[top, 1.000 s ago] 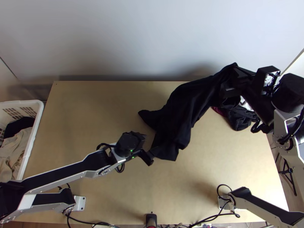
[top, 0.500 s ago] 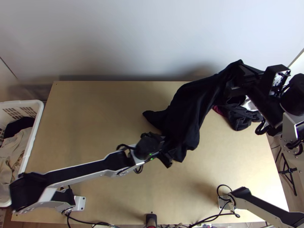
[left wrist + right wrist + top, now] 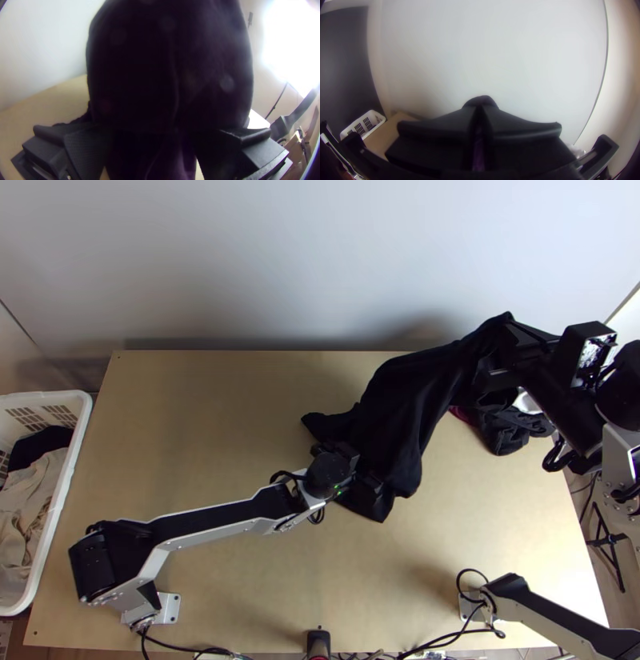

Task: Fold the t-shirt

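Observation:
The black t-shirt (image 3: 404, 408) hangs bunched and slanting from the back right toward the middle of the table, its lower end on the wood. High at its upper end, my right gripper (image 3: 512, 344) holds it. Around the lower part stands my left gripper (image 3: 360, 468), one finger to each side. In the left wrist view the dark cloth (image 3: 170, 73) rises between the wide-apart fingers of my left gripper (image 3: 151, 140). The right wrist view has my right gripper (image 3: 480, 115) shut, with a tip of cloth (image 3: 481, 100) standing out beyond it.
A white basket (image 3: 60, 508) with clothes stands at the left edge. More dark clothing (image 3: 508, 428) lies at the table's right side, below the right arm. Bare wood (image 3: 200, 420) stretches across the table's left half.
My left gripper has moved right and slightly up the picture, onto the lower part of the t-shirt. My right gripper has shifted a little to the right, drawing the cloth with it.

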